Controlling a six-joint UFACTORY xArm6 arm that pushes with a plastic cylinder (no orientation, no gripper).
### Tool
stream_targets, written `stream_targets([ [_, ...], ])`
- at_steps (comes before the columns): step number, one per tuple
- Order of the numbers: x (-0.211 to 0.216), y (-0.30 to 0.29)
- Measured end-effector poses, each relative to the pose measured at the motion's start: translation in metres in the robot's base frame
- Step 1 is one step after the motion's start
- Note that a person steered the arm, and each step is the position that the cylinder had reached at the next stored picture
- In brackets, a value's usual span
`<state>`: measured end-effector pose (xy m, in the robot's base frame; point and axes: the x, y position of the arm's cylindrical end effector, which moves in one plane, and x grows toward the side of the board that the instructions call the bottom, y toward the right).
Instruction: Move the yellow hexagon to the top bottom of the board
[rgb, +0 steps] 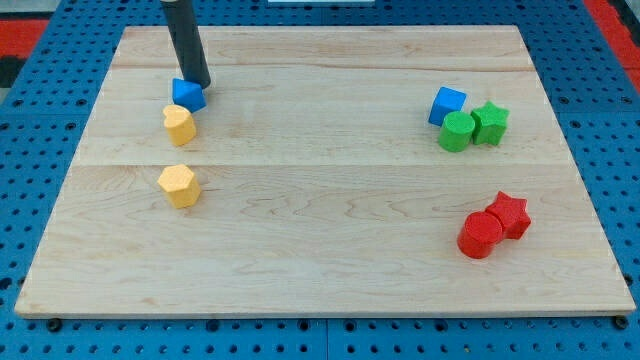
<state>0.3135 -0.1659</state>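
Observation:
The yellow hexagon (179, 186) lies on the wooden board (320, 200) at the view's left, about mid-height. A second yellow block (179, 124), rounded in shape, sits just above it, touching a blue block (188, 94). My tip (200, 84) rests at the upper right edge of that blue block, well above the yellow hexagon. The dark rod rises from there out of the view's top.
At the view's right stand a blue cube (447, 104), a green cylinder (457, 131) and a green star (490, 122) in a cluster. Lower right are a red cylinder (480, 235) and a red star (510, 214), touching.

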Motion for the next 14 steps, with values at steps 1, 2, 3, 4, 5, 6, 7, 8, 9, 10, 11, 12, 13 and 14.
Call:
stream_targets([
  [1, 0.004, -0.024],
  [2, 0.026, -0.027],
  [3, 0.033, -0.043],
  [4, 0.020, -0.038],
  [5, 0.002, -0.019],
  [6, 0.014, 0.033],
  [7, 0.042, 0.033],
  [8, 0.049, -0.005],
  [9, 0.049, -0.044],
  [10, 0.062, -0.039],
  [11, 0.097, -0.018],
  [12, 0.123, -0.002],
  [13, 0.111, -0.009],
  [14, 0.118, -0.031],
])
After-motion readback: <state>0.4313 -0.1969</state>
